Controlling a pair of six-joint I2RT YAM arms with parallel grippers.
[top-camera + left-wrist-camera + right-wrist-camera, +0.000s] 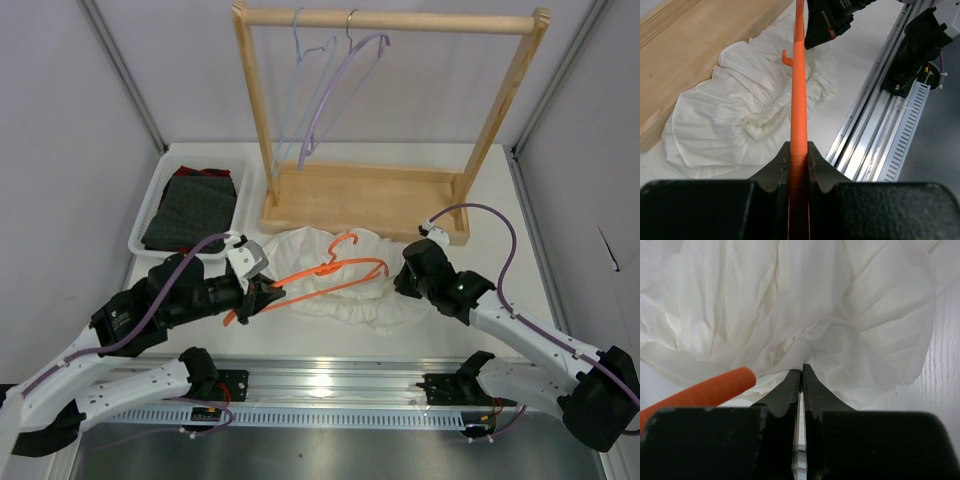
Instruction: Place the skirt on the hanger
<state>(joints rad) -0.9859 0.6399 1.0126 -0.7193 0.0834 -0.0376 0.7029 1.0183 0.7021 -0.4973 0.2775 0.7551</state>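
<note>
The skirt (350, 305) lies bunched on the table just in front of the wooden rack (360, 195), with the hanger (325, 270) held above it. The left gripper (268, 297) is clamped tight on the hanger's end farthest from the rack. The right gripper (402, 276) has its jaws almost together, seemingly pinching a fold at the skirt's edge. The right should lift the waistband open while the left slides the hanger arm in level, avoiding the ruffles.
</note>
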